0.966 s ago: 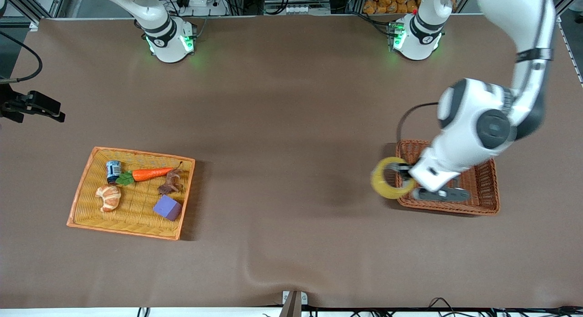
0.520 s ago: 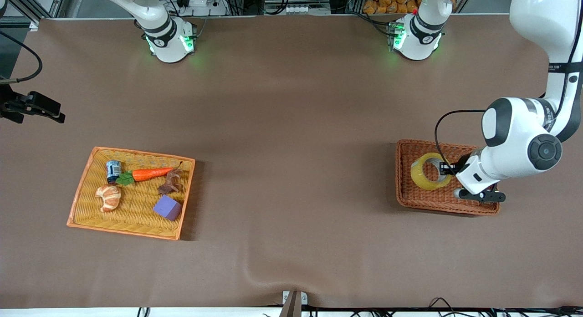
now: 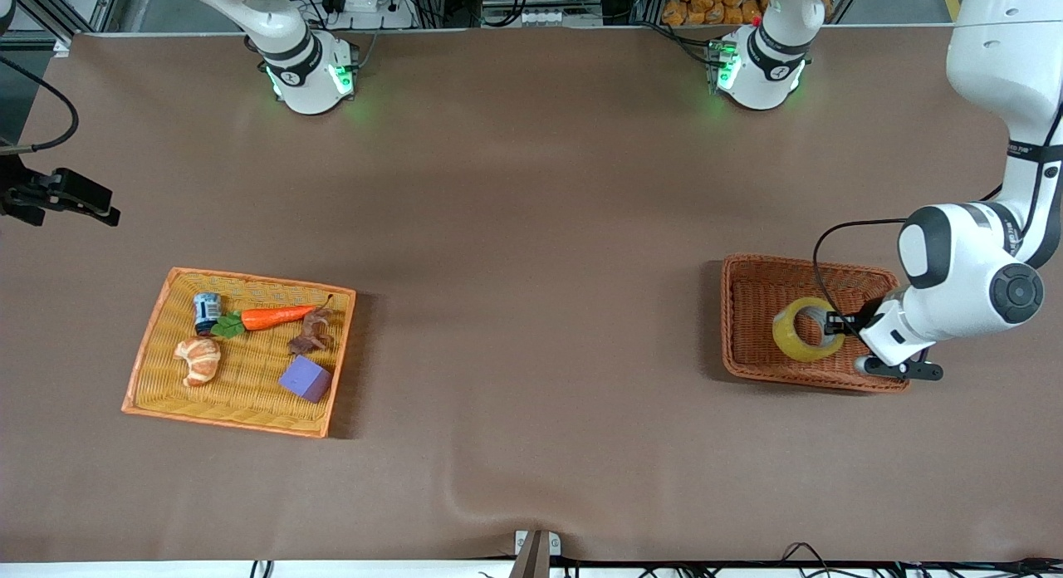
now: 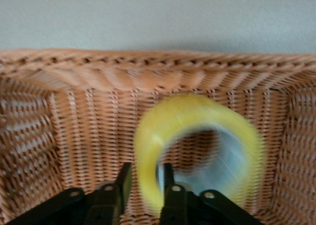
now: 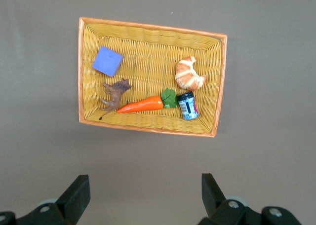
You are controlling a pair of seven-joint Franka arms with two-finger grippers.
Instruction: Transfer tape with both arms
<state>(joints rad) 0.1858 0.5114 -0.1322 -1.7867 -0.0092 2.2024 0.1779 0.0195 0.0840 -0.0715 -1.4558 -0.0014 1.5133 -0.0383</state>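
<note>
- Tape (image 3: 789, 339) sits inside the brown wicker basket (image 3: 731, 312), at about 4 o'clock on the surface (image 3: 531, 229) in the front view, toward the left arm's end.
- We see the roll roughly flat, with its hole facing the front camera.
- Left hand (image 3: 839, 325) is low in that basket, at the roll's 3 o'clock edge.
- In the left wrist view its fingers (image 4: 169, 180) straddle the roll's wall, one inside the hole and one outside. They are spread a little, and we see a thin gap at the outer finger, so no firm pinch.
- Same view: the tape (image 4: 148, 151) shows against the basket floor, and the basket wall (image 4: 148, 67) rises past it.
- Right hand (image 5: 145, 200) waits high in the air over the surface at the right arm's end, fingers spread wide, holding nothing.
- Orange tray (image 3: 148, 341) lies at about 8 o'clock in the front view, well apart from the basket.
- In the tray we count a croissant (image 3: 198, 360), a carrot (image 3: 278, 316), a purple cube (image 3: 305, 379), a small can (image 3: 206, 311) and a brown figure (image 3: 309, 335).
- Cube is the item nearest the front camera. The can touches the carrot's leafy end.
</note>
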